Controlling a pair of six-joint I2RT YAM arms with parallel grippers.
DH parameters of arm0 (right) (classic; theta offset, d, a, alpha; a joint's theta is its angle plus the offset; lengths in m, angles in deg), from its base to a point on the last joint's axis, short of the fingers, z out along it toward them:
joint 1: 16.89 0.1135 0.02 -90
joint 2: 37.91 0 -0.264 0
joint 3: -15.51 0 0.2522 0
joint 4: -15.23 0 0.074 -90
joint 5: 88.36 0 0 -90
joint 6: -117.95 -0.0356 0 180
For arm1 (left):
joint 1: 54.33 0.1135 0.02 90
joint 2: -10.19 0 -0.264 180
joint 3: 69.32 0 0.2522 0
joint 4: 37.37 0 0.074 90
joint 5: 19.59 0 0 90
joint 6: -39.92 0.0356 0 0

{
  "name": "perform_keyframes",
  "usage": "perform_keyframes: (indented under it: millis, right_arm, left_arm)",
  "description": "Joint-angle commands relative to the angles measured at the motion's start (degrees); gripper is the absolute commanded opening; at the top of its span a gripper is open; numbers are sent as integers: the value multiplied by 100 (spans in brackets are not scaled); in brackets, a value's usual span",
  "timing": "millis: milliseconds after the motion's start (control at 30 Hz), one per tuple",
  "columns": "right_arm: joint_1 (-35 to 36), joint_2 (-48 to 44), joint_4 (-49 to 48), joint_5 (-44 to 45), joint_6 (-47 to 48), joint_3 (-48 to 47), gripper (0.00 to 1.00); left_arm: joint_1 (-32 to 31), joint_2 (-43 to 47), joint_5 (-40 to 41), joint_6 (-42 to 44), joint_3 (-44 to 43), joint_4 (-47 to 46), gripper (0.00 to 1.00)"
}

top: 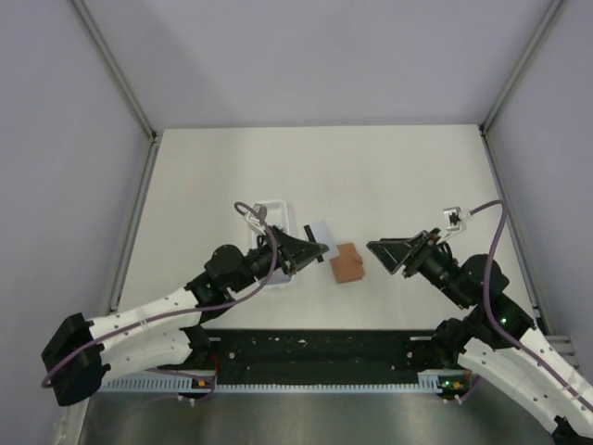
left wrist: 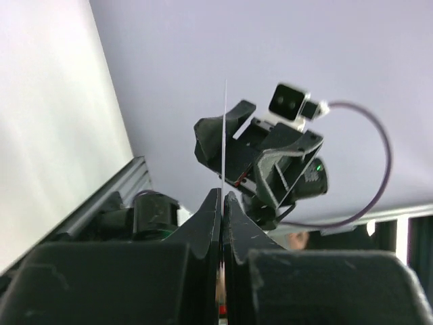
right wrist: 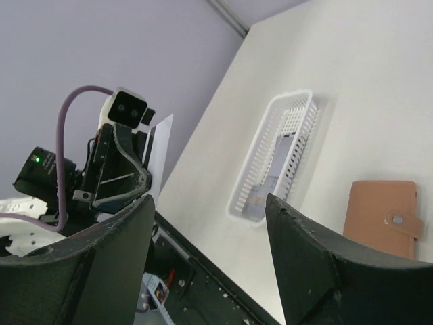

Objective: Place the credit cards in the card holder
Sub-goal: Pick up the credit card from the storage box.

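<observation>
My left gripper (top: 312, 248) is shut on a thin grey credit card (top: 318, 232) and holds it above the table, just left of the card holder. In the left wrist view the card (left wrist: 224, 128) shows edge-on as a thin line pinched between the jaws. The card holder (top: 349, 263) is an orange-brown wallet lying closed on the table, its snap tab showing in the right wrist view (right wrist: 382, 217). My right gripper (top: 374, 250) stands open just right of the wallet with nothing between its fingers (right wrist: 208, 202). More credit cards (right wrist: 269, 172) lie in the white tray.
A white slotted plastic tray (top: 275, 215) lies on the table under and behind my left arm, also seen in the right wrist view (right wrist: 252, 172). The black base rail (top: 315, 348) runs along the near edge. Metal frame posts (top: 139, 222) line both sides.
</observation>
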Motion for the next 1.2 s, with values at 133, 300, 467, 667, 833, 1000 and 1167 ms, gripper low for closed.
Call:
perform_keyframes:
  millis: [133,300,467,667,833,1000,1167]
  right_arm:
    - [-34,-114,434,511,105,-316,67]
    - [-34,-149,461,528,-18,-237,66]
    - [-34,-175,470,493,-141,-149,66]
    - [-34,-193,470,484,-159,-114,66]
    - [-25,-193,461,484,-141,-131,66]
    - [-34,-219,470,475,-141,-131,66]
    - [-34,-211,461,484,-115,-96,66]
  left_arm:
    - [175,827,216,-2535,-300,1887,0]
    - [184,677,-286,-3441,-423,1903,0]
    - [184,773,-252,-3978,-248,1457,0]
    - [184,862,-84,-4022,-150,1341,0]
    - [192,748,-163,-3970,-168,1245,0]
    - [192,686,-190,-3900,-177,1130,0]
    - [192,651,-102,-2788,-404,1043,0]
